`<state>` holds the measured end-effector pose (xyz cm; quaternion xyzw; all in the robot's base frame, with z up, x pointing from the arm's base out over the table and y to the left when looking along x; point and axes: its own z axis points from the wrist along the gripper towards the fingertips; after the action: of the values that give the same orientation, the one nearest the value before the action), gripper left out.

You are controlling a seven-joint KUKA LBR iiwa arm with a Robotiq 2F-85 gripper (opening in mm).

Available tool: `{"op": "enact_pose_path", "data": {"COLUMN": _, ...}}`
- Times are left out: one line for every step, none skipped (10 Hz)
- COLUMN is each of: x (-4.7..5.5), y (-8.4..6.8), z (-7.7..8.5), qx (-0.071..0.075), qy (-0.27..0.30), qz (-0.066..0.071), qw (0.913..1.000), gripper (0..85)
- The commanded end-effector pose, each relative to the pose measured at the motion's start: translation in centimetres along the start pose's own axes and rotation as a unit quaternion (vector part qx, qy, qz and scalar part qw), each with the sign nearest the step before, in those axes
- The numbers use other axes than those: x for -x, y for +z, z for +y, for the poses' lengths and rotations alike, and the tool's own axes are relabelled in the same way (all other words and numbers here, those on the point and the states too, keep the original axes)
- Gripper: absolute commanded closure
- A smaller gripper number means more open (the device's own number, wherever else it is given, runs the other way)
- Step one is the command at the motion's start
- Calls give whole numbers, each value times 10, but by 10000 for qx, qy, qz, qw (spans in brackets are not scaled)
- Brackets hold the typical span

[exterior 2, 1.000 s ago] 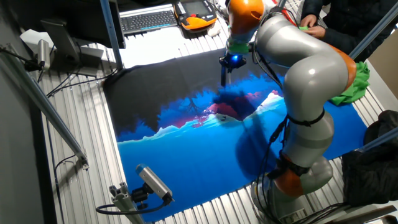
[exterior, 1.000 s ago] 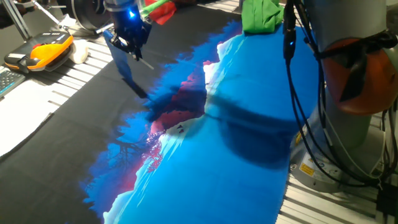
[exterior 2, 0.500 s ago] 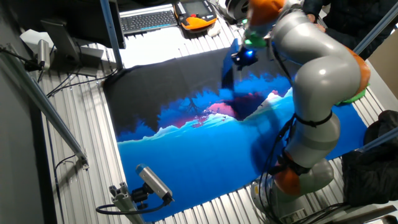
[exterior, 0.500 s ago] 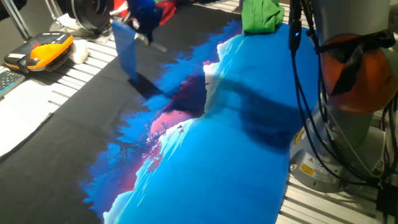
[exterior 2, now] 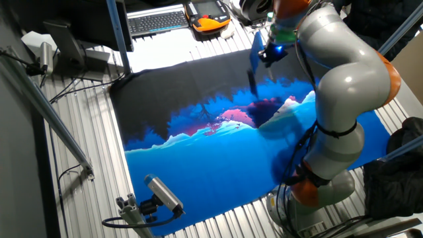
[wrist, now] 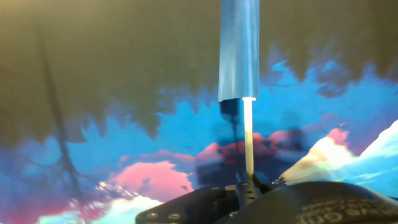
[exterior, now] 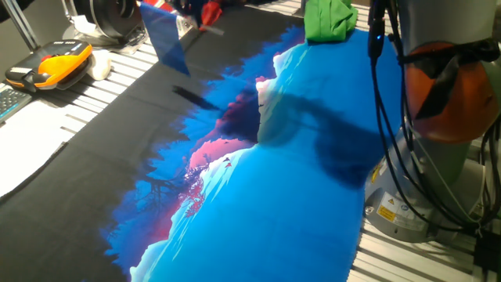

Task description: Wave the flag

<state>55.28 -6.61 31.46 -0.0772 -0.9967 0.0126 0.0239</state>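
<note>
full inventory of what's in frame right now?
flag: 1, dark blue on a thin white stick, held above the far end of the tablecloth
tablecloth: 1, black and blue with pink print, covers the table
green cloth: 1, green, bunched at the far edge of the tablecloth
red cloth: 1, red, far edge, partly hidden
handheld controller: 1, orange and black, off the tablecloth by the keyboard
keyboard: 1, black, on the slatted table
paper: 1, white, beside the tablecloth
camera on a bracket: 1, grey, near edge of the table
gripper: 1, black, shut on the flag's stick
arm: 1, grey with orange bands
</note>
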Motion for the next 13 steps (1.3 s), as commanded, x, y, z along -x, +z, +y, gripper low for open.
{"op": "enact_pose_path", "data": {"x": 1, "y": 0, "z": -11, "qx": 3, "qy": -97, "qz": 6, "qw": 10000, "gripper": 850}}
{"op": "enact_pose_path", "data": {"x": 1, "y": 2, "z": -19, "qx": 13, "qy": -197, "qz": 24, "qw": 9998, "gripper": 850}}
{"op": "enact_pose_path", "data": {"x": 3, "y": 3, "z": -11, "qx": 242, "qy": -58, "qz": 72, "qw": 9997, "gripper": 850}}
{"op": "enact_pose_path", "data": {"x": 3, "y": 3, "z": 11, "qx": 316, "qy": 157, "qz": 161, "qw": 9992, "gripper": 850}}
{"op": "enact_pose_path", "data": {"x": 0, "y": 0, "z": 39, "qx": 232, "qy": 369, "qz": 212, "qw": 9988, "gripper": 850}}
{"op": "enact_pose_path", "data": {"x": -8, "y": -3, "z": 66, "qx": 204, "qy": 604, "qz": 253, "qw": 9976, "gripper": 850}}
{"op": "enact_pose_path", "data": {"x": -17, "y": -2, "z": 88, "qx": 443, "qy": 1150, "qz": 259, "qw": 9920, "gripper": 850}}
{"op": "enact_pose_path", "data": {"x": -26, "y": 6, "z": 99, "qx": 385, "qy": 1747, "qz": 130, "qw": 9838, "gripper": 850}}
{"op": "enact_pose_path", "data": {"x": -31, "y": 10, "z": 106, "qx": 424, "qy": 2377, "qz": 83, "qw": 9704, "gripper": 850}}
{"op": "enact_pose_path", "data": {"x": -33, "y": 11, "z": 109, "qx": 537, "qy": 2792, "qz": 101, "qw": 9587, "gripper": 850}}
{"op": "enact_pose_path", "data": {"x": -33, "y": 12, "z": 109, "qx": 581, "qy": 3120, "qz": 131, "qw": 9482, "gripper": 850}}
{"op": "enact_pose_path", "data": {"x": -33, "y": 12, "z": 108, "qx": 617, "qy": 3309, "qz": 134, "qw": 9416, "gripper": 850}}
{"op": "enact_pose_path", "data": {"x": -32, "y": 12, "z": 108, "qx": 721, "qy": 3597, "qz": 147, "qw": 9302, "gripper": 850}}
